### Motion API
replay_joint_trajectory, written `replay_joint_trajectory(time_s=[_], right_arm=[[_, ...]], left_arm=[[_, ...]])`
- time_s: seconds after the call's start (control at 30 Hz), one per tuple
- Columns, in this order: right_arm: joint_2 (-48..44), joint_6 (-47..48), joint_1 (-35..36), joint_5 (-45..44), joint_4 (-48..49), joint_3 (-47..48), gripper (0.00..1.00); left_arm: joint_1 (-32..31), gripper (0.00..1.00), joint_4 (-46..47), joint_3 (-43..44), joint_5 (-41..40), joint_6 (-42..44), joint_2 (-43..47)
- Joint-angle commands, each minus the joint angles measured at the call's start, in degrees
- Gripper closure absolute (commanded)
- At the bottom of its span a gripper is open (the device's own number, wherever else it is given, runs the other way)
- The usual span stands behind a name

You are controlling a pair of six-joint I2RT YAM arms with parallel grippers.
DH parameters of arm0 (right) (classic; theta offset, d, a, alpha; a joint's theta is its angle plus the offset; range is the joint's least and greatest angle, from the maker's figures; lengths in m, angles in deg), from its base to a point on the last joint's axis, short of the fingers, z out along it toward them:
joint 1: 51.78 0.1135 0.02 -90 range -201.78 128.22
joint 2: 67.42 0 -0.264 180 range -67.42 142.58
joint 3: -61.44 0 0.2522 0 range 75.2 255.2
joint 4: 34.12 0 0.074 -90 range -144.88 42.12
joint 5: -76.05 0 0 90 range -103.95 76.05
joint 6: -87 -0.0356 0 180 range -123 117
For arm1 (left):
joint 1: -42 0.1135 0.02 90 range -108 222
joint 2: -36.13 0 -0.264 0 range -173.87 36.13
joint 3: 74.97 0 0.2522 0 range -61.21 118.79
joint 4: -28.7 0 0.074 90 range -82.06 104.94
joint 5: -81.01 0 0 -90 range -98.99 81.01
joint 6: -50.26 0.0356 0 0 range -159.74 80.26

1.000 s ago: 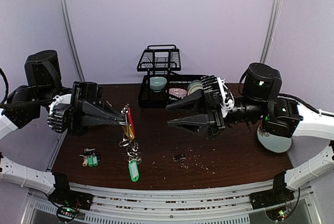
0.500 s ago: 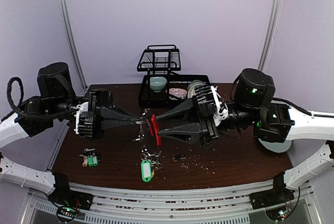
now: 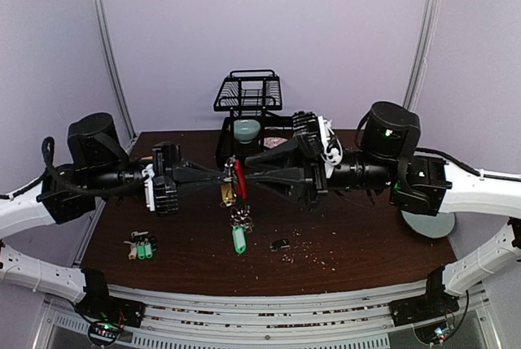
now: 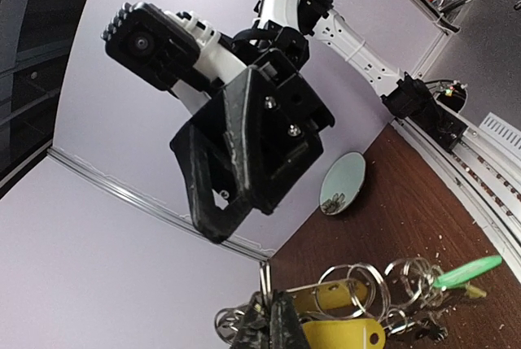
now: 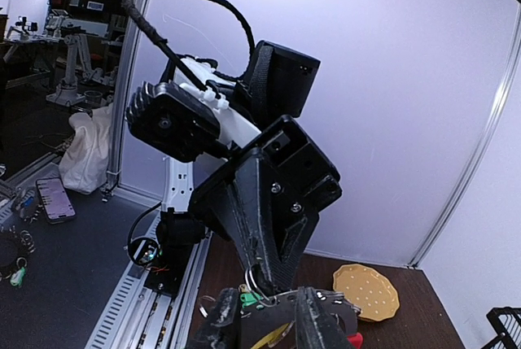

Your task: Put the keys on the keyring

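The left gripper [image 3: 218,178] is pinched tight on the keyring [image 3: 237,180] and holds it in the air at the middle of the top view. The ring's flat red tag stands upright, with a cluster of small rings and a green tag [image 3: 238,239] hanging below it. The right gripper [image 3: 247,176] meets it from the opposite side, a finger either side of the ring. Whether it has a grip I cannot tell.

Yellow tags [image 4: 342,334] low in the left wrist view show that some keys already hang on the ring. A bunch of keys [image 3: 141,247] with green tags lies on the table [image 3: 350,235] at lower left, well apart from the ring. A small dark piece [image 3: 280,244] lies below centre, too small to identify. By my reading the task is partly done, with at least that bunch left to thread. A dish rack [image 3: 248,93] stands behind.
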Motion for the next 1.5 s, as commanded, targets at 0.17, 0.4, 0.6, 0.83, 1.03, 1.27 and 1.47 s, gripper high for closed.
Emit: replay_joint_trajectory(time_s=[0.17, 0.4, 0.6, 0.83, 1.03, 1.27, 1.47], right_arm=[[3.01, 1.51, 0.20, 3.46, 3.62, 2.06, 0.71], [3.55, 1.42, 0.19, 3.46, 4.75, 2.35, 0.80], [4.11, 0.93, 0.38, 3.98, 6.07, 2.49, 0.81], [5.18, 0.95, 0.49, 4.44, 6.19, 3.21, 0.82], [5.41, 0.87, 0.48, 3.92, 5.79, 3.44, 0.88], [5.12, 2.93, 0.59, 2.82, 2.40, 4.30, 1.00], [1.56, 8.79, 0.48, -4.21, -0.48, 1.01, 1.00]], left_arm=[[-0.18, 1.00, 10.14, -1.53, 3.55, -5.05, 1.70], [-0.15, 1.00, 10.74, -1.81, 4.47, -5.75, 1.09], [-0.17, 1.00, 10.87, -1.61, 5.11, -5.95, 0.46], [-0.18, 1.00, 11.02, -1.52, 5.43, -5.90, 0.04], [-0.18, 1.00, 11.17, -1.63, 5.90, -6.05, -0.04], [-0.18, 1.00, 12.04, -2.15, 5.82, -7.26, 0.01], [-0.18, 0.80, 14.47, -3.49, -0.60, -14.48, 0.55]])
